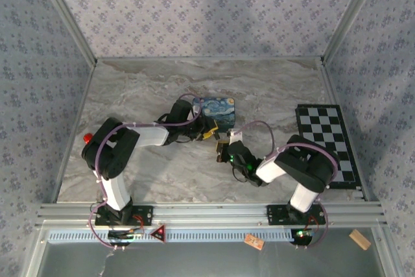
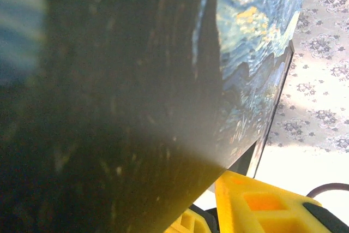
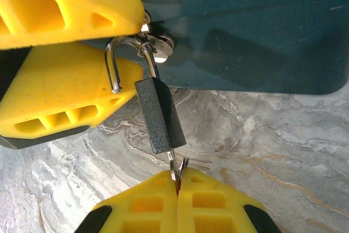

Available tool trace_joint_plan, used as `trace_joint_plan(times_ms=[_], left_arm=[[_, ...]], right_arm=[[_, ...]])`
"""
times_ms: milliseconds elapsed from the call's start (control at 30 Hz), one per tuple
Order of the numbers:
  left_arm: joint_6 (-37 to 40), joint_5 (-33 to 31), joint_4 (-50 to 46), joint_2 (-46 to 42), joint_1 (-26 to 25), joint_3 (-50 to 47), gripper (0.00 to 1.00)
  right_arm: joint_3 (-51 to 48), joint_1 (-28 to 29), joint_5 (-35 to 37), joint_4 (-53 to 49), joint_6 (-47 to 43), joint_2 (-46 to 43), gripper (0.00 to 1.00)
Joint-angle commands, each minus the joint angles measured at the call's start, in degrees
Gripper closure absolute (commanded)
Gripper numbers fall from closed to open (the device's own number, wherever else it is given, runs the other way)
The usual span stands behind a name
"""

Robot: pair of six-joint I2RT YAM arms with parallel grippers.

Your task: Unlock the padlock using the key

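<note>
You are working in a tight pocket near the middle of the desk (image 1: 162, 167). Walls are closing it in on the left, back and right, and a metal rail is running along the near edge. A checkerboard mat (image 1: 327, 144) is lying along the right side, well apart from the action. Bare marble is lying open behind the blue painted box (image 1: 219, 109) and across most of the left half, so that is where free room is showing. Between the box and the arm bases, both wrists are crowding in together. The left gripper (image 3: 136, 47) is reaching in from the left with its yellow fingers standing partly apart against the box front. The padlock's shackle (image 3: 110, 69) is sitting at the gap between them, and you cannot tell whether they are pressing on it. The padlock (image 3: 160, 115) is hanging tilted from a silvery hasp (image 3: 159, 45) on the near face of the box, and the short leg of the shackle is standing free of the dark body. The right gripper (image 3: 177, 186) is sitting directly below the padlock, pinched fully together on the key (image 3: 175, 166), whose blade is entering the bottom of the lock body.
</note>
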Motion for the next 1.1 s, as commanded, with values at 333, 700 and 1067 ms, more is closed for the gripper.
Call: trace_joint_plan(times_ms=[333, 700, 1067], left_arm=[[14.20, -12.74, -18.80, -8.94, -2.73, 0.74, 0.55], [18.20, -19.28, -25.48, -10.32, -4.97, 2.91, 0.57], [19.02, -19.62, -24.69, -6.89, -4.21, 5.41, 0.66]], right_arm=[[2.42, 1.43, -2.26, -3.28, 9.03, 0.36, 1.00], [5.03, 3.34, 0.76, -9.90, 10.20, -0.02, 1.00], [4.12, 2.53, -1.73, -9.39, 11.83, -0.59, 1.00]])
